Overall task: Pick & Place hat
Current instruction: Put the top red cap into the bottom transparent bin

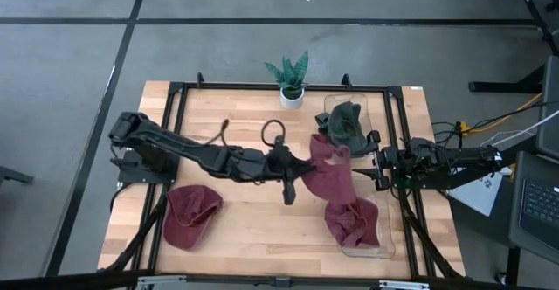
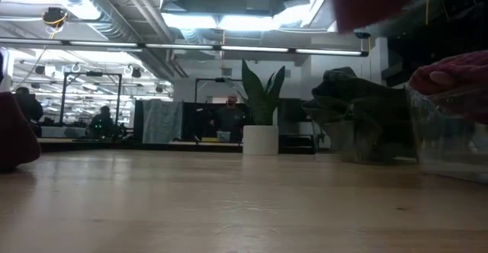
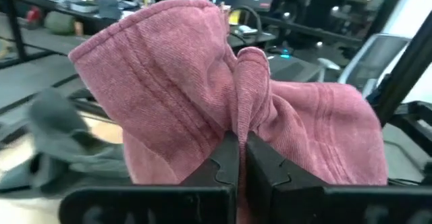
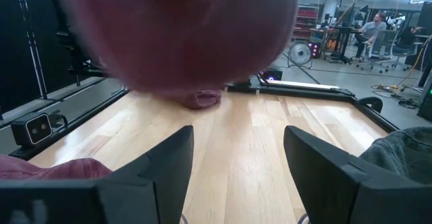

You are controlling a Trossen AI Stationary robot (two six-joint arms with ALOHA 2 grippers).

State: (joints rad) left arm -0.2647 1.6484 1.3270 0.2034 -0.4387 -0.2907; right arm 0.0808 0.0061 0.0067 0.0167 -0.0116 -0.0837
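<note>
Three dark red hats and one dark green hat are seen on or above the wooden counter. At the left, one red hat is laid flat on the counter near its front edge, apart from everything else. The left arm is stretched from the counter's left side toward the middle, and the left gripper is pressed together on a fold of a second red hat, the held hat, which is lifted off the counter and hangs beside the clear bin. In the left wrist view the two dark fingers are seen pinched tight on a ridge of the held hat's cloth. A small potted plant in a white pot is stood at the back edge of the counter, near the middle. Right of it, the clear bin is set along the right side; the dark green hat is placed in its far end and a third red hat, the binned hat, in its near end. At the right, the right gripper is held above the bin's middle, level with the held hat, and its fingers are spread wide with nothing between them.
</note>
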